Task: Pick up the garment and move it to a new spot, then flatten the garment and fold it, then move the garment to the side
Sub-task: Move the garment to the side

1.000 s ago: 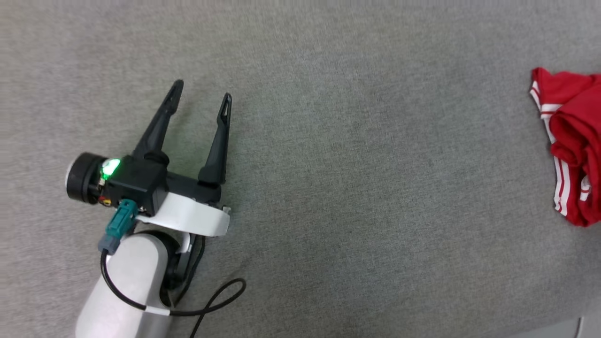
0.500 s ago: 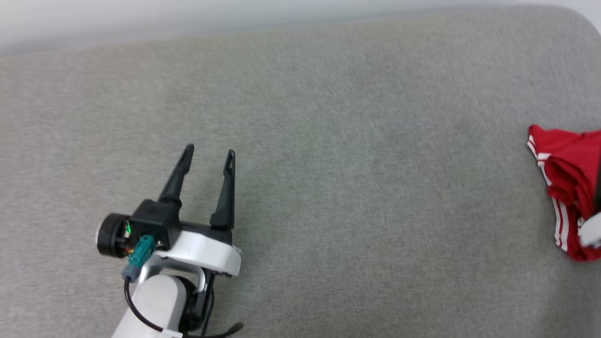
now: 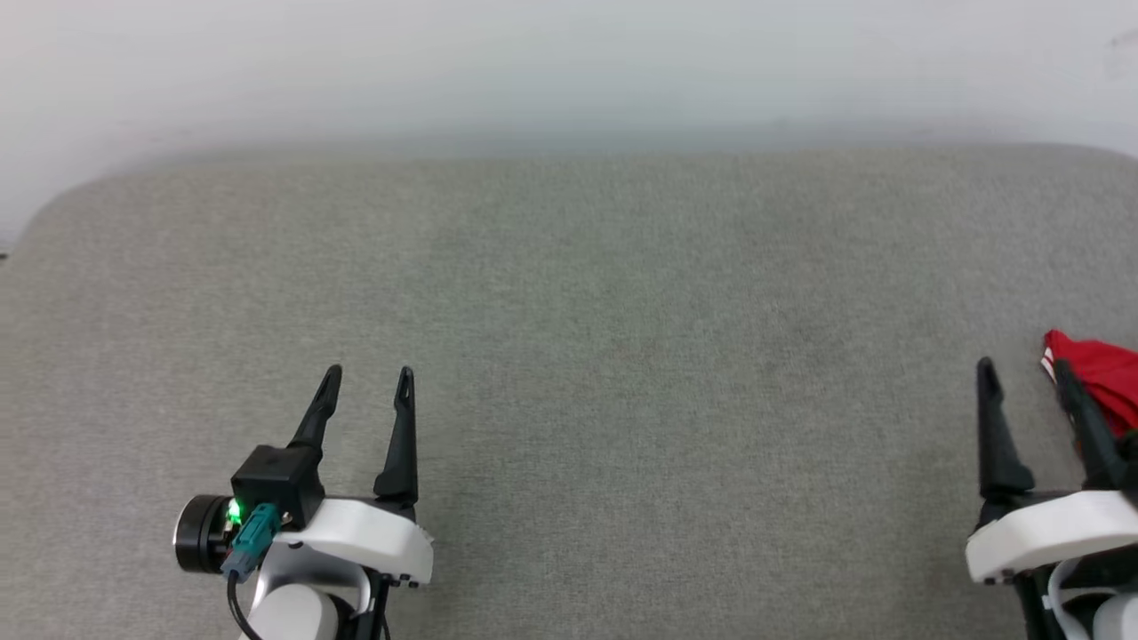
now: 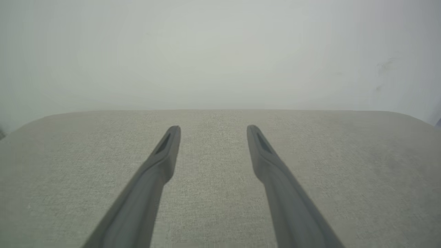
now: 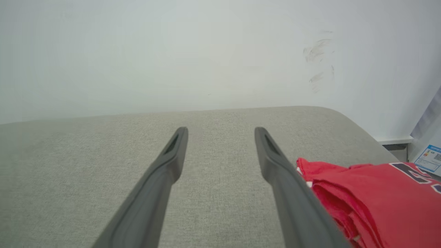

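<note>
Red cloth shows just off the outer finger of the right gripper point(image 3: 1022, 366): the shirt point(image 3: 1102, 378) lies in a layered, rumpled bundle on the grey cushion point(image 3: 622, 356). It is close beside that finger, though I cannot tell whether the two touch, and it is well apart from the left gripper point(image 3: 369, 372) on the far side. What has changed over the last second is mostly the look-out. The head camera has tipped up, so the pale wall point(image 3: 569, 71) now sits above the cushion's far edge and everything has slid down the picture. The shirt itself need not have moved. The right gripper has come into that view, level with the left one, both pointing away toward the wall. Each has its fingers spread wide with nothing between them but bare cushion. To my eye both arms are still moving. With the shirt off to the right and nothing held, either the last move to the side is done or the first pick-up has not begun. The bundle looks too loose for me to say which.
</note>
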